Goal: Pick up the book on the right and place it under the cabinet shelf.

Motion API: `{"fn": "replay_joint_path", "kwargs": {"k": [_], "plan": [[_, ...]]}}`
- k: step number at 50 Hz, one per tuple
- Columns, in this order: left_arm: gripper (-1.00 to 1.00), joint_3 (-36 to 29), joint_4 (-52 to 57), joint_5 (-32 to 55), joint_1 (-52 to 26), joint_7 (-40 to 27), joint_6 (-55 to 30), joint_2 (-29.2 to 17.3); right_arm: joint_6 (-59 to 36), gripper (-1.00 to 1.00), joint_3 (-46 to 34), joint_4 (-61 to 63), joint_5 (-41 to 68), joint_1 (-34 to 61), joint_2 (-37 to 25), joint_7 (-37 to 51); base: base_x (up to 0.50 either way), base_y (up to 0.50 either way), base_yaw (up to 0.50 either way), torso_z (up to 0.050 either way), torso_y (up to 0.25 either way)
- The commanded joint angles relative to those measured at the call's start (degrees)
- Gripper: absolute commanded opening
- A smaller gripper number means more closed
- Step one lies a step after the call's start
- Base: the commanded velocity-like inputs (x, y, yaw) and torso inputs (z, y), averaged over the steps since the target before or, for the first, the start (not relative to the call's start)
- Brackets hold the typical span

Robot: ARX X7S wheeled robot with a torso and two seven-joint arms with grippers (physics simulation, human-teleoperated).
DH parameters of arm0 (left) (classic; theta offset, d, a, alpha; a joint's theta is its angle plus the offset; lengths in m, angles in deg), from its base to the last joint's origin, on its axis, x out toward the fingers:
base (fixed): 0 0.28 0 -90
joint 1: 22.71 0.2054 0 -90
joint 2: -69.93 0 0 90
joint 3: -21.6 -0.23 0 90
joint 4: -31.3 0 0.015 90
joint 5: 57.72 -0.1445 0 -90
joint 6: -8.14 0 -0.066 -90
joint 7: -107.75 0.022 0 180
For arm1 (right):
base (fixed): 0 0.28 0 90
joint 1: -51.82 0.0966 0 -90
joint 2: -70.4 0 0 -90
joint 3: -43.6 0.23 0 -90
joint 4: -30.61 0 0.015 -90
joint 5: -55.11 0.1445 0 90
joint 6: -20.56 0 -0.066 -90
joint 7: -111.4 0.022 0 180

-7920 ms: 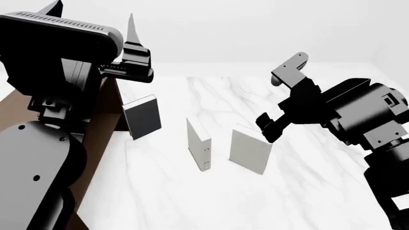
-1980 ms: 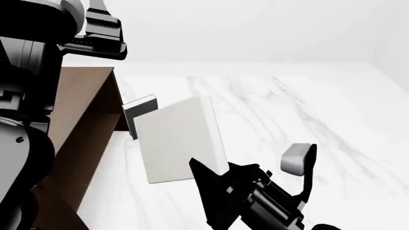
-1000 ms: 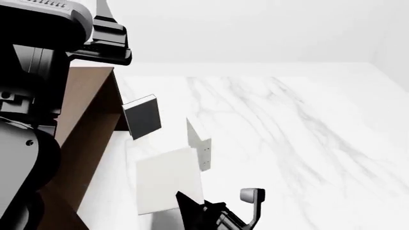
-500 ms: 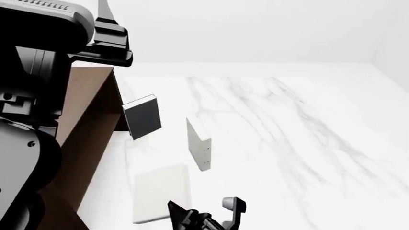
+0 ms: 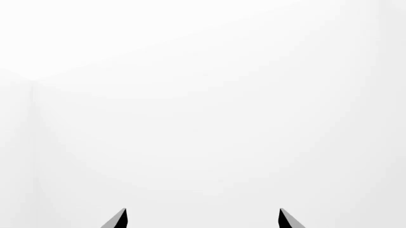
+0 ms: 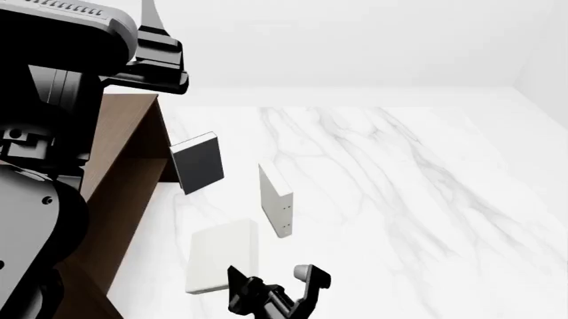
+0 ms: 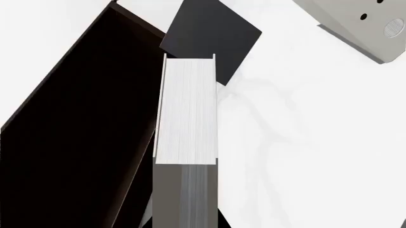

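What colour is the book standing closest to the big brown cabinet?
Dark charcoal grey, nearly black. The book shows best in the head view.

whitish-grey book (image 6: 222, 256), dark brown wood-grain cabinet shelf (image 6: 120, 179), charcoal book (image 6: 199, 163), white grey-veined marble table (image 6: 400, 199)

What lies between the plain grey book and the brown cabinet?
In the head view, only bare marble table lies between the plain grey book and the cabinet. The dark book stands farther back, outside that stretch.
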Motion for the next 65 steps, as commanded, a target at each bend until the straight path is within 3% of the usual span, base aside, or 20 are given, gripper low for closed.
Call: {"fn": "replay_joint_path", "kwargs": {"k": [1,6,10,30,31,52,65], "plan": [[1.00,-0.2,-0.1,0.2,0.0,-0.1,0.3,-0.1,12.6,-1.00,-27.0,-18.1,26.6,8.2,1.2,-10.2,0.01,0.00,0.02,0.000,0.000],[1.00,-0.2,-0.2,0.3,0.1,-0.2,0.5,-0.1,17.5,-1.00,-39.1,-19.0,36.6,10.7,1.2,-10.3,0.01,0.01,0.02,-0.007,0.000],[1.00,-0.2,-0.1,0.4,0.0,-0.3,0.3,-0.1,19.1,-1.00,-44.2,-19.5,40.4,11.6,1.2,-9.7,0.01,0.01,0.01,-0.005,0.000],[1.00,-0.5,0.2,0.9,-0.4,-0.6,-0.2,-0.4,17.9,-1.00,-46.1,-23.3,43.1,10.9,1.2,-6.7,0.01,0.00,0.01,-0.005,0.000],[1.00,-0.4,0.2,0.9,-0.4,-0.6,-0.2,-0.4,17.9,1.00,-46.2,-23.4,43.0,11.0,1.2,-6.5,0.01,0.00,0.01,0.000,0.000],[1.00,0.5,0.5,1.6,0.6,-0.9,0.4,-0.7,25.1,1.00,-47.2,-21.7,30.5,11.8,1.1,-2.6,0.00,0.00,0.00,-0.003,0.000],[1.00,1.0,1.0,2.0,1.3,-1.1,0.9,-0.9,32.1,1.00,-50.7,-4.3,22.0,13.5,-8.4,9.6,0.00,0.00,0.00,-0.001,0.000]]}}
